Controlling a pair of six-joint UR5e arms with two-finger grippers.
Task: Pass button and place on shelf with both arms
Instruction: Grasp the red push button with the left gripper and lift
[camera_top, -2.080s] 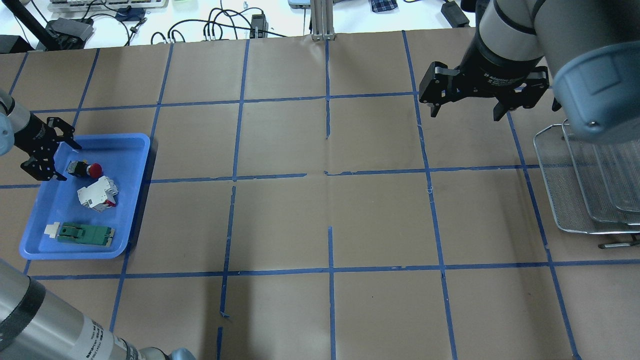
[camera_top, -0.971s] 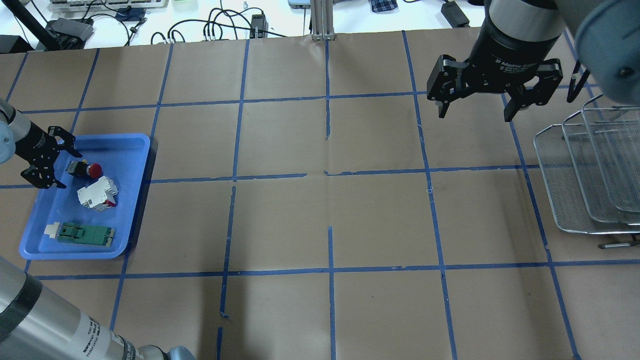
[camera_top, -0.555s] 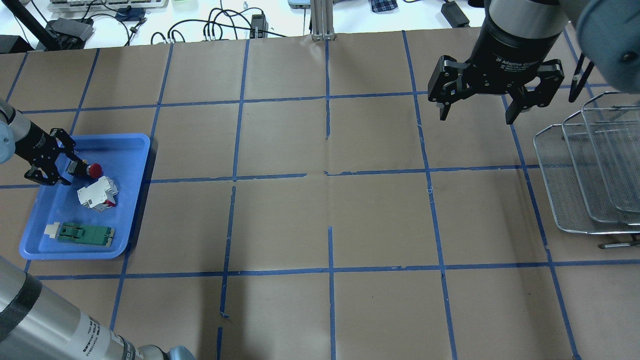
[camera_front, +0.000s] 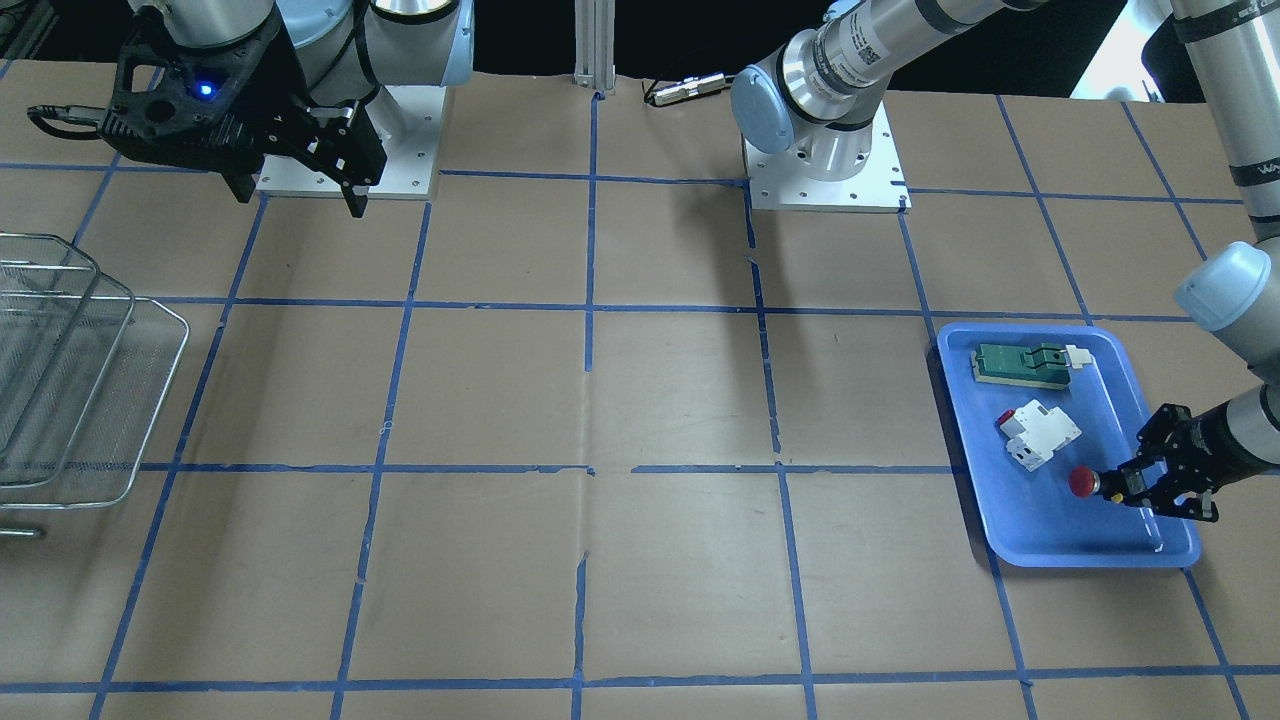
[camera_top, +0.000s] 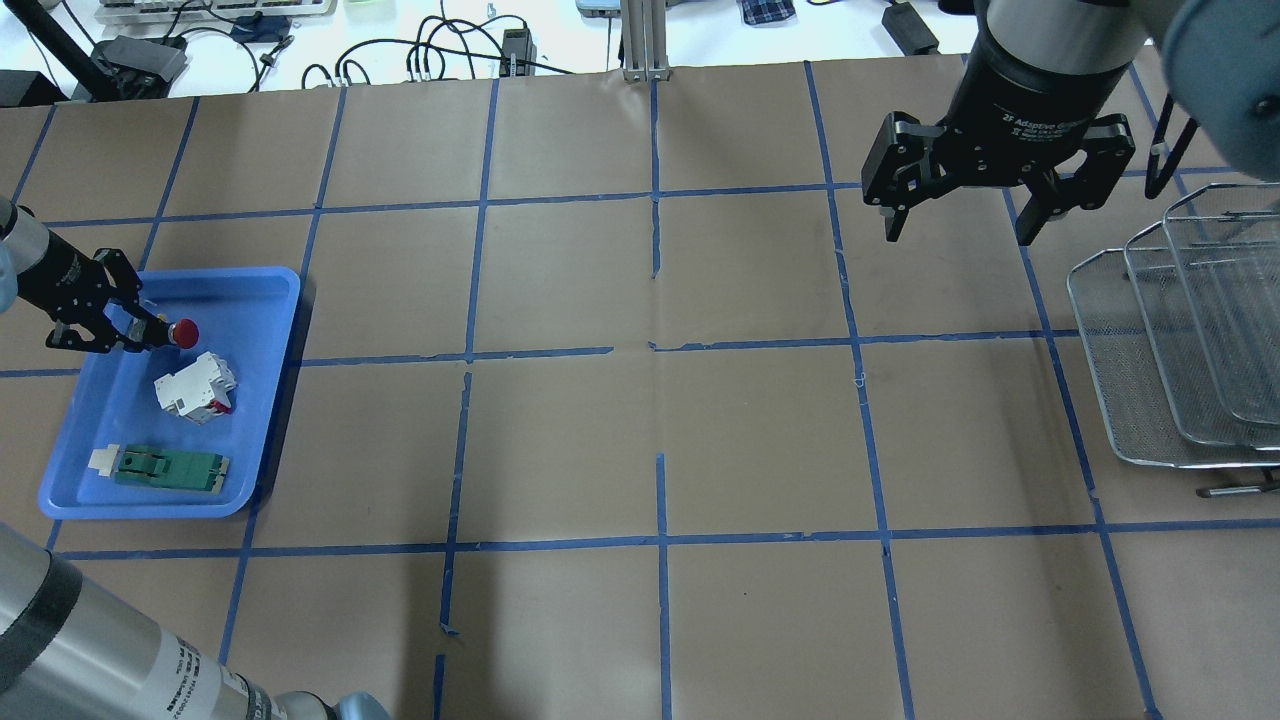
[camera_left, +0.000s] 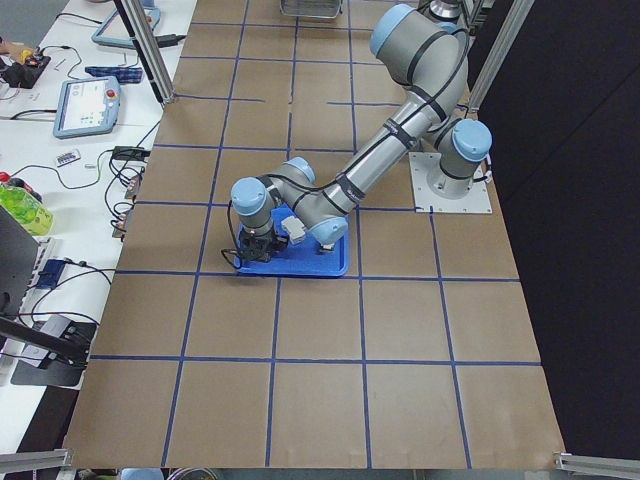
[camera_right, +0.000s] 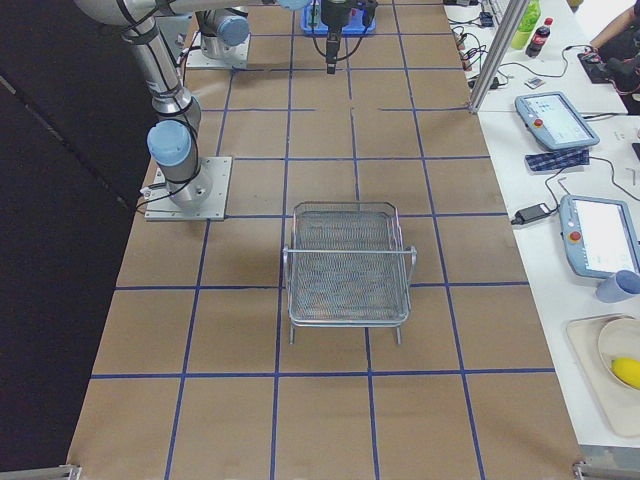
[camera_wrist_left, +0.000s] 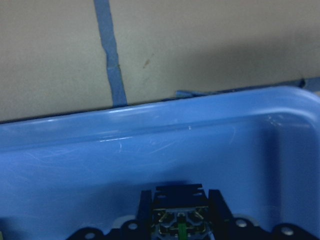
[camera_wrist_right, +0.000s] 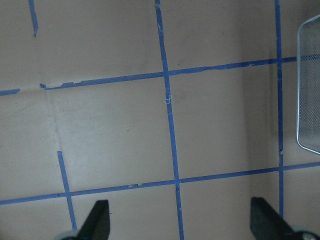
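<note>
The button (camera_top: 181, 333), with a red cap and black body, lies sideways in the far left part of the blue tray (camera_top: 272, 400), cap pointing to the table's middle. My left gripper (camera_top: 140, 332) is shut on its black body, low in the tray. The front-facing view shows the same grip (camera_front: 1125, 487) behind the red cap (camera_front: 1081, 482). The left wrist view shows the button's rear (camera_wrist_left: 179, 221) between the fingers. My right gripper (camera_top: 956, 232) is open and empty, high over the far right, next to the wire shelf (camera_top: 1165, 400).
A white block (camera_top: 195, 385) and a flat green part (camera_top: 165, 468) lie in the tray nearer to me. The shelf (camera_front: 90, 420) stands at the table's right edge and also shows in the right wrist view (camera_wrist_right: 311, 85). Blue tape lines grid the brown table.
My left gripper moved onto the button and shut on its body; the button shifted slightly toward the tray's far side. My right gripper drifted a little right, toward the shelf, still open.
</note>
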